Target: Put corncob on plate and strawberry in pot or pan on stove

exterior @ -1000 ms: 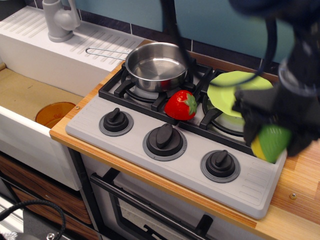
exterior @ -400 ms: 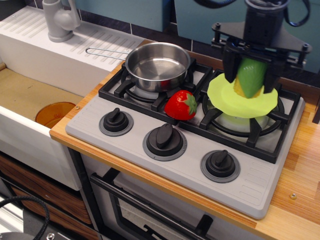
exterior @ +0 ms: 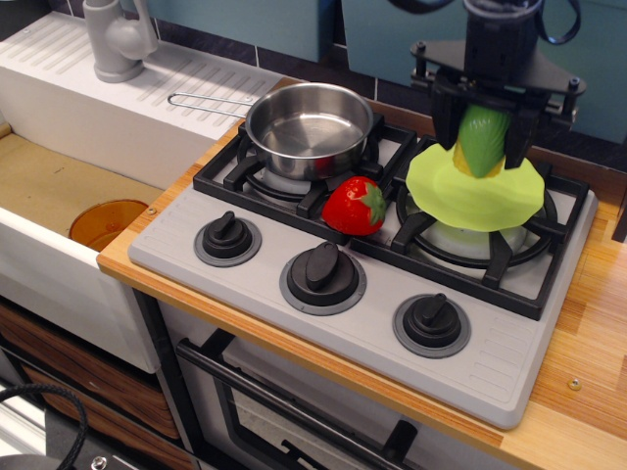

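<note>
At the far left corner of the bench stands a grey faucet (exterior: 116,39) on a white ribbed drainboard (exterior: 108,93), and below it lies a sink basin (exterior: 59,186) with an orange drain disc (exterior: 106,221) near its right wall. Next comes the stove (exterior: 362,294), set across the wooden bench (exterior: 588,333) toward its front edge, with three black knobs (exterior: 321,266) in a row along the front. On the back left burner sits the pot or pan (exterior: 308,129), its thin wire handle reaching left over the drainboard; nothing shows inside it. The strawberry (exterior: 354,207) lies just in front of the pot, on the grate between the two burners, leafy cap turned right. Farther right, the plate (exterior: 475,196) rests tilted on the right burner grate, toward the bench's back right corner. Directly over the plate's far part, the gripper (exterior: 482,147) is closed on the corncob (exterior: 482,140), one black finger on each side, green husk up and yellow end down at the plate; whether the corn touches the plate cannot be told.
</note>
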You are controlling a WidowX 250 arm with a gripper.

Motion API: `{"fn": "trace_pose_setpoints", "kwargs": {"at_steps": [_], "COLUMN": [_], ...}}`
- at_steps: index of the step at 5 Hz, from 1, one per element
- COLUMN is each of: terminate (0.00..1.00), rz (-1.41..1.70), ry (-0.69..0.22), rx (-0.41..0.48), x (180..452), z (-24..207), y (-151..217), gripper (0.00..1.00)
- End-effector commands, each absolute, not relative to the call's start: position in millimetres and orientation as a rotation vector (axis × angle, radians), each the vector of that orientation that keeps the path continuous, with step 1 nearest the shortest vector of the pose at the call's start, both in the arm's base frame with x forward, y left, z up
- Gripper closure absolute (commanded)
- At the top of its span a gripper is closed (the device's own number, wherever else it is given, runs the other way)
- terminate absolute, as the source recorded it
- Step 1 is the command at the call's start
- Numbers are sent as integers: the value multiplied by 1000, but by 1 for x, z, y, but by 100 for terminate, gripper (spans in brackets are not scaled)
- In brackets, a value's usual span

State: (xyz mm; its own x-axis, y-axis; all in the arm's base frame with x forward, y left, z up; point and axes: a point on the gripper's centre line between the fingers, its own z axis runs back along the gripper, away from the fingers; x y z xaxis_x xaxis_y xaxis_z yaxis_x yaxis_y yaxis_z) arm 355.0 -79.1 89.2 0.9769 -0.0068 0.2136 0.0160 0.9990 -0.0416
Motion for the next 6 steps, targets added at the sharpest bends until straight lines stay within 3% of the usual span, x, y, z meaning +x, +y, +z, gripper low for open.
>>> {"fn": "trace_pose_setpoints", "kwargs": {"at_steps": [1, 2, 4, 6], "terminate": [0, 0, 0, 0], "rz": [7, 0, 7, 27], "ry": [-302, -296, -268, -208], "rx": [-76, -68, -60, -29], "x": [371, 370, 358, 341], "z": [84, 79, 90, 125], "y": [-87, -91, -99, -102], "gripper": [100, 0, 0, 0]}}
